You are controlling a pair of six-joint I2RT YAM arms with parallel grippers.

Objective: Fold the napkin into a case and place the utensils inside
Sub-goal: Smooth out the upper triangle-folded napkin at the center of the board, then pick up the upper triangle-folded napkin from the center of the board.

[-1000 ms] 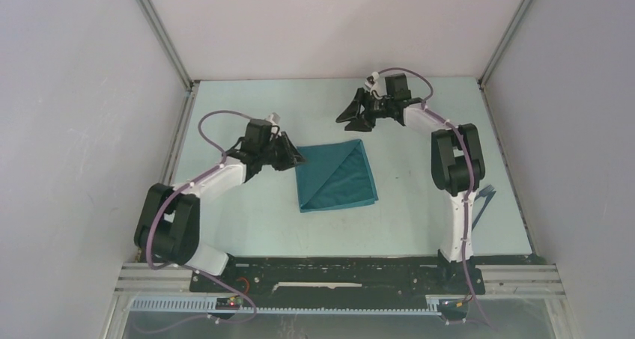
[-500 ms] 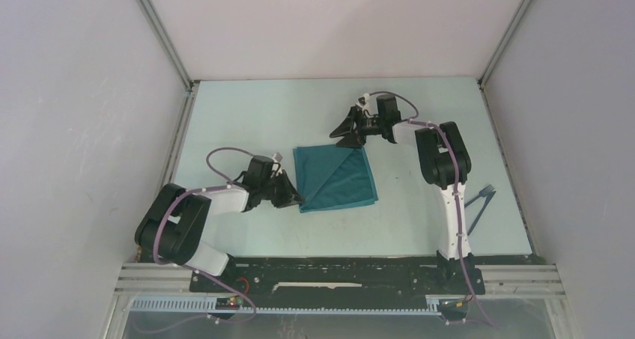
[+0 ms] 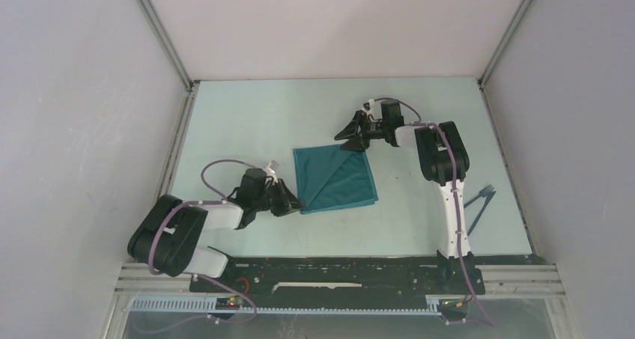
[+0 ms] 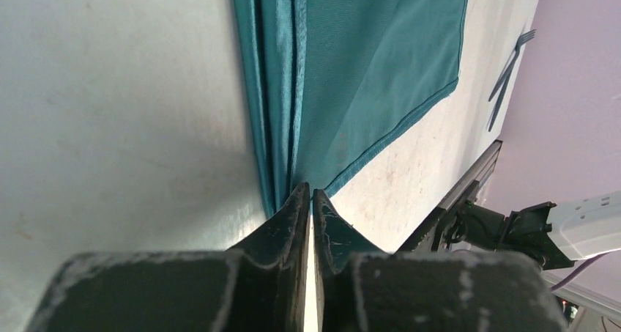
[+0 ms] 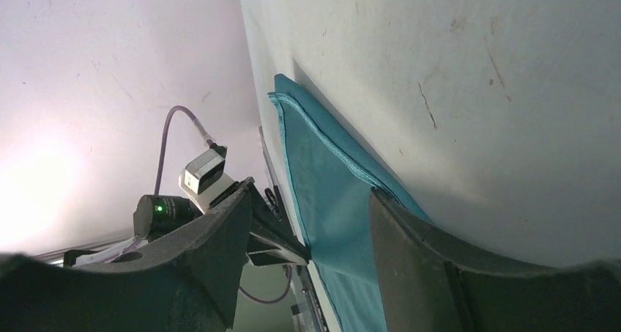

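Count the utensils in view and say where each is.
2. A fork and a second utensil lie together near the right edge of the table; the right arm may hide more.

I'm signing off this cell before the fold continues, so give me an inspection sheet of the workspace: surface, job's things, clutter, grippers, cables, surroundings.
Surface: pale table, with a few scuffs and specks showing in the wrist views.
Job's things: teal napkin lies flat and folded, with a diagonal crease. The utensils lie near the table's right edge, well apart from the napkin.
Clutter: nothing seen.
Grippers: left gripper is at the napkin's near left corner, jaws closed on it to a thin slit. The right gripper is open, straddling the far right corner.
Cables: purple cables loop along both arms, clear of the cloth.
Surroundings: plain walls on three sides.
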